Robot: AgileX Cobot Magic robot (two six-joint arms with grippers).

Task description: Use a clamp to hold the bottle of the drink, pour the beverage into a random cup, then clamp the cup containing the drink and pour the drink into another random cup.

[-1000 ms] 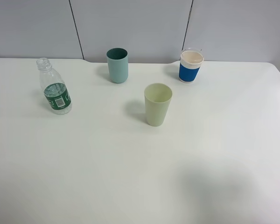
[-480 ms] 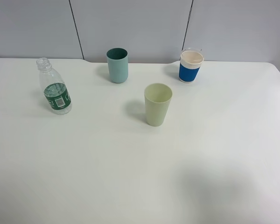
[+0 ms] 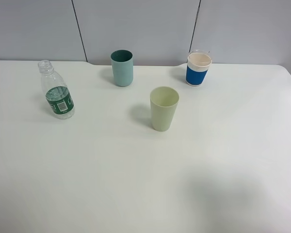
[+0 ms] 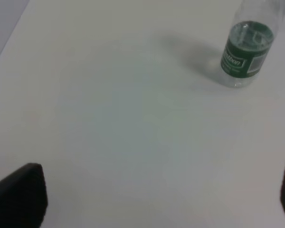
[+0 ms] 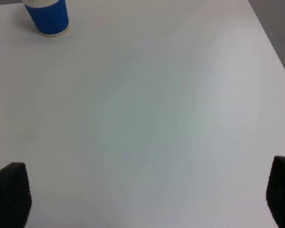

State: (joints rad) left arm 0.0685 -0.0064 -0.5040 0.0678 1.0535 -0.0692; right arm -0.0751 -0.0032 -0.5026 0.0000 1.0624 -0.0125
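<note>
The clear ribbed bottle (image 3: 56, 91) with a dark green label stands uncapped at the table's left, with clear liquid in its lower part; the left wrist view shows the bottle (image 4: 247, 47) too. The pale yellow-green tapered cup (image 3: 163, 108) stands upright near the middle. The light teal straight-sided cup (image 3: 121, 67) stands behind it, towards the back. Neither arm appears in the high view. My left gripper (image 4: 156, 194) hangs open over bare table, well short of the bottle, only its dark fingertips (image 4: 21, 192) showing. My right gripper (image 5: 147, 194) is open too, over bare table.
A white cup with a blue band (image 3: 199, 68) stands at the back right and also shows as the cup (image 5: 46, 16) in the right wrist view. The white table (image 3: 145, 184) ends at a grey panelled wall (image 3: 136, 29) behind; its right edge (image 5: 270, 42) shows.
</note>
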